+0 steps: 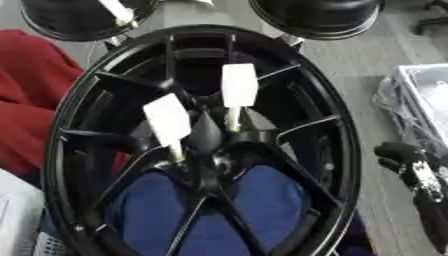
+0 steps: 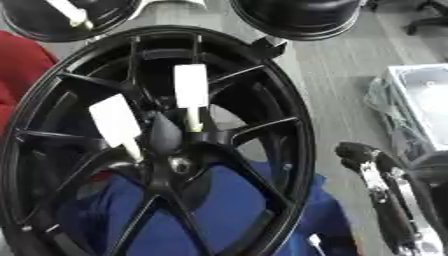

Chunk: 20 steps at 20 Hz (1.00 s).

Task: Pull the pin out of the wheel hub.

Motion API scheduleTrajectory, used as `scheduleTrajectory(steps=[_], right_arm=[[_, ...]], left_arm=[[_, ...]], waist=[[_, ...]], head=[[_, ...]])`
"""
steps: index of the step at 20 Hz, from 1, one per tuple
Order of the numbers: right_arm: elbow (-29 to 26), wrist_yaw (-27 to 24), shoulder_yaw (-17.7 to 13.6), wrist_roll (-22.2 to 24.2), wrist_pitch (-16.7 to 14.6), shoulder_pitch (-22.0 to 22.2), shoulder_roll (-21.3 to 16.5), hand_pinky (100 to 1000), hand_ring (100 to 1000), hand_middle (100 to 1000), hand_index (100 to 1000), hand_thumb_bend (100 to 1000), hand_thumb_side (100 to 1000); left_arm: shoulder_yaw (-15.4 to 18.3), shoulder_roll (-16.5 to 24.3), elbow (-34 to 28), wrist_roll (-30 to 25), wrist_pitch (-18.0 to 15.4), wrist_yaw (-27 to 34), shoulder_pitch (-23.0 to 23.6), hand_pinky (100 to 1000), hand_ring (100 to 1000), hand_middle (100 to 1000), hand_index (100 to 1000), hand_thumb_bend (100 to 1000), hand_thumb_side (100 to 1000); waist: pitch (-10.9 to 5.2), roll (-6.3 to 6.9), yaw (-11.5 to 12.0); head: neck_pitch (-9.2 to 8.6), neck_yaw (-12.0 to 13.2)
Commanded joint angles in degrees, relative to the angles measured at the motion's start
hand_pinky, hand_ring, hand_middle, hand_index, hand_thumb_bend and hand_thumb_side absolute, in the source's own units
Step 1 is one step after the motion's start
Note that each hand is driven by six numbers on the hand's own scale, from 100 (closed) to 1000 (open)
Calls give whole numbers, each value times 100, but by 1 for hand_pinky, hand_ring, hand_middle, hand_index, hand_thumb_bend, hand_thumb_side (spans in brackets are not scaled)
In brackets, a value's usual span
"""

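The black wheel hub (image 1: 201,145) is lying face-up, filling the centre, with two white-tagged pins (image 1: 168,122) sticking in near its middle. My right hand (image 2: 376,170) is hanging beside its rim, touching nothing; it is open.

Grey plank floor (image 2: 341,85); an office chair's base (image 2: 429,17) at far right.

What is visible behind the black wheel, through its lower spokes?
Through the wheel's lower spokes shows blue cloth, with red cloth past its left rim. What they cover is hidden. The right hand hangs beside the rim.
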Motion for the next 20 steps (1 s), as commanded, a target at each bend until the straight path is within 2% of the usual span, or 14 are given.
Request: scheduleTrajectory(steps=[1, 4, 7, 13, 14, 15, 16, 17, 18, 20], right_arm=[[-74, -53, -81, -44, -85, -1, -49, 867, 832, 697, 749, 100, 774], [-74, -66, -99, -52, -114, -1, -47, 866, 833, 699, 749, 100, 764], [-74, -41, -189, -150, -154, 16, 24, 865, 832, 698, 749, 100, 767], [-74, -41, -205, -239, -117, 20, 82, 865, 831, 698, 748, 100, 764], [-74, -51, -201, -236, -131, 18, 77, 864, 831, 698, 748, 100, 760], [-74, -60, -200, -234, -141, 18, 73, 864, 831, 698, 748, 100, 760], [-74, -68, -196, -230, -150, 14, 64, 864, 831, 698, 748, 100, 756], [-74, -80, -187, -218, -172, 1, 42, 864, 831, 698, 748, 100, 751], [-74, -93, -180, -205, -200, -10, 15, 864, 831, 698, 748, 100, 743], [-74, -110, -175, -182, -265, -20, -42, 864, 830, 698, 748, 100, 739]], left_arm=[[393, 620, -272, 332, 15, 72, 378, 590, 490, 247, 296, 133, 100], [493, 746, -393, 451, 58, 83, 610, 589, 490, 250, 300, 131, 100], [635, 781, -178, 625, 197, -9, 946, 583, 489, 254, 310, 131, 100], [741, 630, -11, 711, 192, -42, 1860, 628, 529, 355, 418, 294, 100], [774, 616, -14, 715, 170, -20, 2016, 663, 593, 450, 519, 375, 109], [813, 600, -26, 736, 145, 9, 2174, 672, 609, 475, 552, 402, 133], [854, 579, -50, 768, 116, 50, 2325, 689, 658, 547, 688, 451, 186], [903, 552, -70, 805, 90, 109, 2470, 698, 692, 585, 758, 500, 246], [964, 536, -91, 857, 65, 165, 2612, 716, 753, 683, 810, 635, 386], [1108, 505, -140, 1011, 35, 250, 2905, 731, 784, 737, 843, 717, 461]], waist=[[-182, -13, 20], [-175, -35, 30], [-157, -138, 170], [-173, -249, 225], [-180, -261, 222], [-185, -270, 213], [-188, -276, 202], [-187, -279, 187], [-184, -281, 170], [-172, -285, 143]], head=[[12, -76], [13, -97], [49, -180], [10, -249], [5, -244], [2, -234], [-6, -223], [-26, -212], [-39, -204], [-29, -198]])
